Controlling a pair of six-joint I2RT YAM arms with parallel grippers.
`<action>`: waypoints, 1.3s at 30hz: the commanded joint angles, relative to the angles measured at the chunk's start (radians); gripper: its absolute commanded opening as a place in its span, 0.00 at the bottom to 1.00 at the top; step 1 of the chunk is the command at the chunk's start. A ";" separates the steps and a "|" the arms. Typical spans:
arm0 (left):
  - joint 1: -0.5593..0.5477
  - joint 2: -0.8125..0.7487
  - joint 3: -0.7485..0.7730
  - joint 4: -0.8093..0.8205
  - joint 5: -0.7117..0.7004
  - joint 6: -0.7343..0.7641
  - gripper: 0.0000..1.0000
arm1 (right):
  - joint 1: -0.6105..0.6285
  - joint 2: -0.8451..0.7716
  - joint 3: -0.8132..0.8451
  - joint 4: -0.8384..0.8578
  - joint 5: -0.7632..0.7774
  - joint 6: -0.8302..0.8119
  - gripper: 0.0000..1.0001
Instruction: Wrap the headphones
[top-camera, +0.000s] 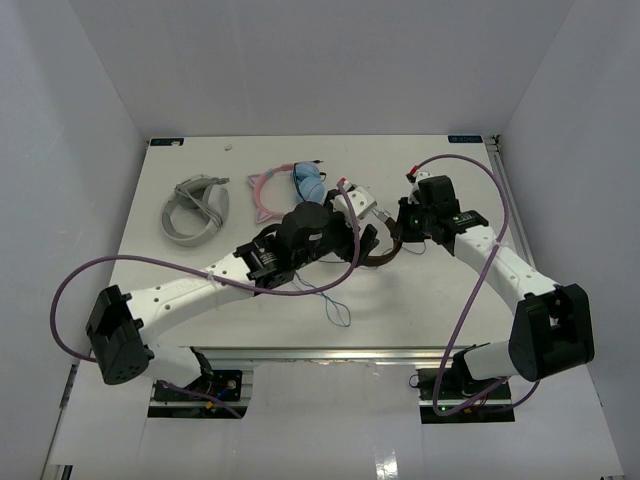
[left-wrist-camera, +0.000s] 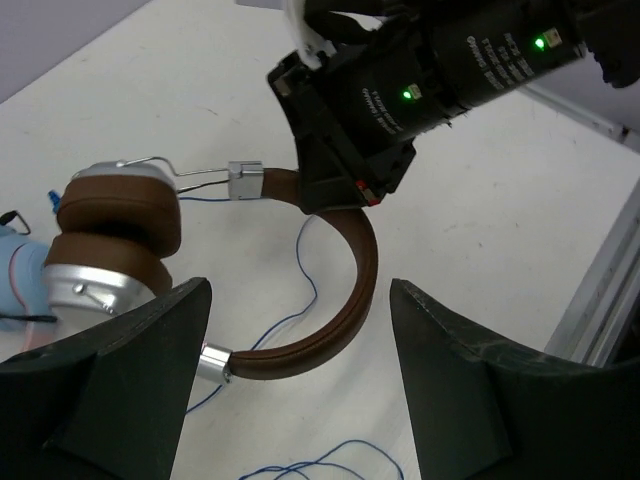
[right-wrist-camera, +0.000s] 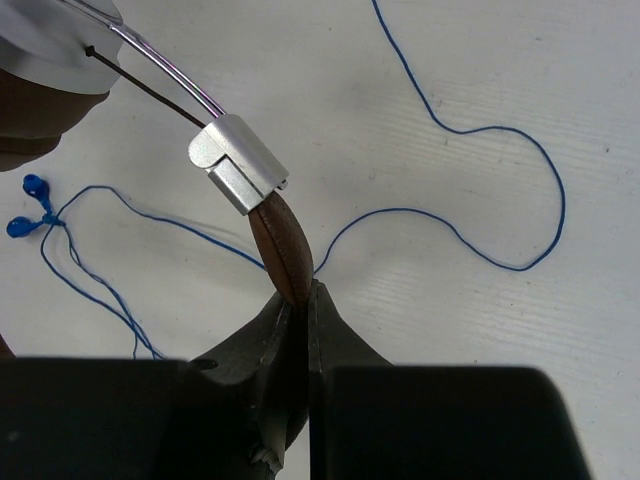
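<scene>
Brown padding marks the headphones (top-camera: 382, 258), held up off the white table (top-camera: 200, 160) right of centre in the top view, between the two arms. The right gripper (right-wrist-camera: 300, 300) is pinched tight on the headband (right-wrist-camera: 282, 245) just below its silver slider, holding the band on edge. The left gripper (left-wrist-camera: 300, 400) hangs over the same band with its fingers (left-wrist-camera: 130, 380) spread wide, touching nothing. The headband's curve runs across the gap between them, and the stacked ear cups (left-wrist-camera: 110, 230) sit at the left of that view. A thin blue cable (left-wrist-camera: 300, 290) trails loose under the arc and towards the bottom of the frame, nearer the left arm than the right. I'd judge the left arm is the one placed to gather it for winding.
</scene>
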 joint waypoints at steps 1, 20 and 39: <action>-0.008 0.071 0.161 -0.205 0.219 0.135 0.83 | 0.006 -0.064 -0.010 0.036 -0.084 -0.018 0.08; -0.017 0.232 0.241 -0.418 0.206 0.240 0.81 | 0.030 -0.106 -0.027 0.062 -0.159 0.016 0.08; -0.051 0.342 0.246 -0.428 0.206 0.242 0.25 | 0.043 -0.075 -0.017 0.071 -0.178 0.027 0.08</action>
